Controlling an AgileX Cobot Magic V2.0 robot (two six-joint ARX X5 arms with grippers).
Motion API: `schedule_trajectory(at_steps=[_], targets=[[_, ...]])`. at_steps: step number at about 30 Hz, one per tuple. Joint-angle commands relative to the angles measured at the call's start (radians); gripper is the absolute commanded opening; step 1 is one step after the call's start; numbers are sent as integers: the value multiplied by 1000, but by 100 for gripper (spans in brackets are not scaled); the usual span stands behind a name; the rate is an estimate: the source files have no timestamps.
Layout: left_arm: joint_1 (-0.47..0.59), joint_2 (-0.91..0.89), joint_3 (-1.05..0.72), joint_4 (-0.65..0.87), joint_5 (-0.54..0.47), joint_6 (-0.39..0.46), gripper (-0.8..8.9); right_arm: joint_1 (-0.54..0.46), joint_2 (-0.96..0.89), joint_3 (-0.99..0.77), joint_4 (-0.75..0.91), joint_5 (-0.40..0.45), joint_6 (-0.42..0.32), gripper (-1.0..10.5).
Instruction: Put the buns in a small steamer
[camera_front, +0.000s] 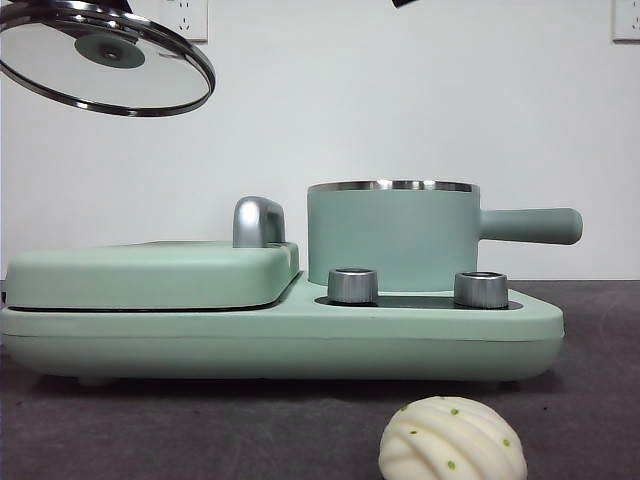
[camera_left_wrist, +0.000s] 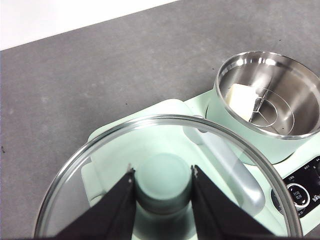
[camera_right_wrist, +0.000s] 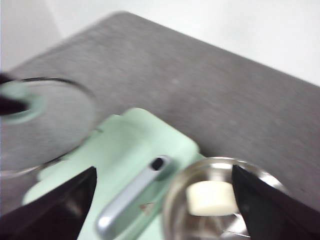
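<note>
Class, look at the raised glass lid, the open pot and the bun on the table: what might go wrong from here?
1. The left gripper grips the glass lid only by its knob, high above the griddle cover; a slip may drop it there.
2. The ridged bun lies on the table, low in front of the cooker; reaching for it, the open right gripper may brush the pot, where the smooth bun lies.

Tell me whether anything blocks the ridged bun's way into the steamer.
Nothing visible does. The glass lid is held aloft by the left gripper, off to the side, so the small steamer is open. The ridged bun lies on the table before the cooker.
</note>
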Motion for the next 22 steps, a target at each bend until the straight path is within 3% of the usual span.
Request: schedule_trajectory(at_steps=[1, 6, 11, 22], targets=[[-2, 0, 15, 31, 2, -8, 11, 42, -88, -144, 114, -4, -7, 429], [-2, 0, 15, 30, 2, -8, 11, 117, -246, -388, 203, -8, -4, 427], [-3, 0, 15, 30, 2, -8, 11, 198, -347, -542, 134, 1, 19, 427], [-3, 0, 15, 13, 2, -8, 11, 298, -324, -687, 29, 28, 38, 428]])
